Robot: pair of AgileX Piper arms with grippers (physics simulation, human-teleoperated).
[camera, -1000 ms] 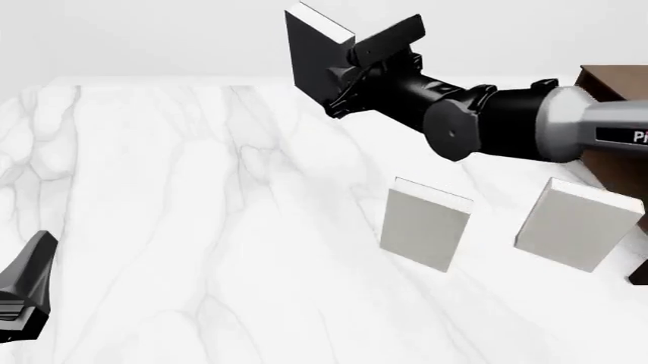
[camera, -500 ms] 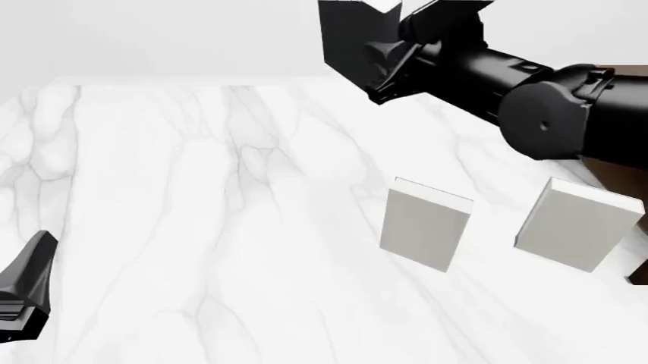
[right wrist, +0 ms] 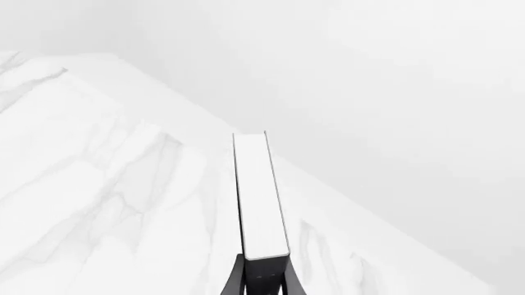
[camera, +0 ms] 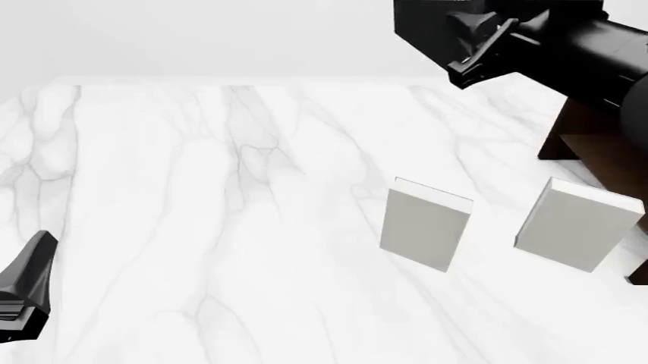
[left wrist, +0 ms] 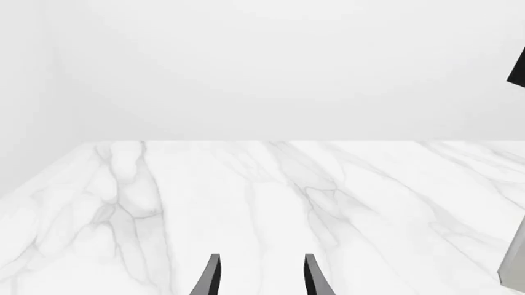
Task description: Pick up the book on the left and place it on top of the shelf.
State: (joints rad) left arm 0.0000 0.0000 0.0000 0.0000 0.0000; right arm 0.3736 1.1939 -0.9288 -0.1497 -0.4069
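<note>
High at the top right of the front view, my right gripper [camera: 468,36] is shut on the book [camera: 420,26], a small dark charcoal hardcover held well above the table. Seen from the right wrist, the book's white page edge [right wrist: 260,196] runs straight out from the right gripper [right wrist: 262,279], whose fingers clamp its spine end. The dark brown shelf [camera: 592,133] shows at the right edge, just below and beyond the raised arm. My left gripper [camera: 26,292] rests low at the near left; in its wrist view the left gripper [left wrist: 260,279] stands open with nothing between its fingers.
Two pale grey-white books stand upright on the white marble table [camera: 202,189]: one at centre right [camera: 426,225], the other further right [camera: 577,225] close to the shelf. A corner of a pale book [left wrist: 515,264] shows in the left wrist view.
My right arm has carried the book up and to the right, towards the shelf, until it is partly cut off by the frame's top. The left arm has not moved.
</note>
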